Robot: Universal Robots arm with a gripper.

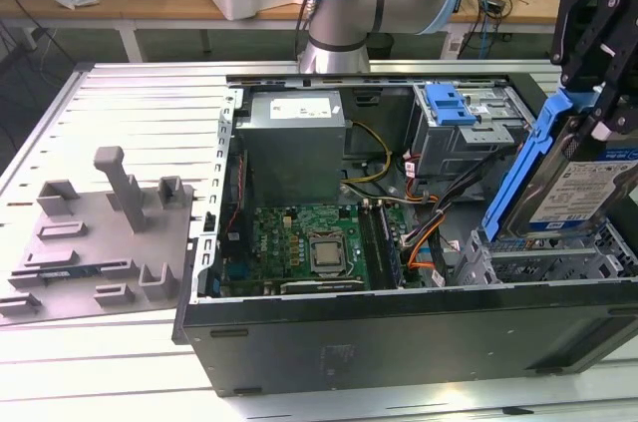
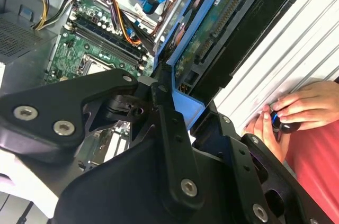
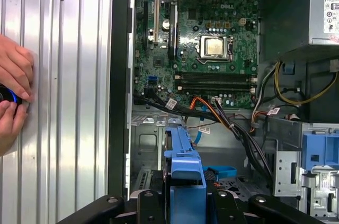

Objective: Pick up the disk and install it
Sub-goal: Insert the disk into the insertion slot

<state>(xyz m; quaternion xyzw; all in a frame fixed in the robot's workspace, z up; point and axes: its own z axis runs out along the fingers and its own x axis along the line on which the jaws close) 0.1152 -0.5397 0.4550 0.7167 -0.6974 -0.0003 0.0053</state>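
The robot's black pincer (image 1: 601, 113) grips the disk (image 1: 588, 188) by its blue carrier frame (image 1: 523, 168), jaws closed narrow on the frame's upper end, and holds it tilted over one corner of the open computer case (image 1: 399, 342). The label side of the silver drive shows in the exterior view. In the second wrist view its circuit-board underside (image 2: 212, 38) runs away from the pincer (image 2: 177, 110).

Directly below the held disk sits the grey metal drive cage (image 1: 543, 262), and whether the frame's lower edge touches it cannot be told. Just beside the disk, toward the middle of the case, a bundle of black and orange cables (image 1: 424, 232) crowds the gap, while the air above is open. Beyond the cables is a small blue latch on a grey drive bay. Farther from the pincer lie the green motherboard (image 1: 309, 242) and the grey power supply (image 1: 294, 138).

In the first wrist view the blue frame (image 3: 185, 171) rises between the pincer's fingers (image 3: 151, 203), and the case's dark side wall (image 3: 119, 75) stands close alongside. Past that wall stretches the slatted metal table (image 3: 63, 102), where a person's hands (image 3: 13, 91) close around a small dark object. On the far side of the case from the pincer, a grey fixture plate (image 1: 100, 232) rests on the same table.
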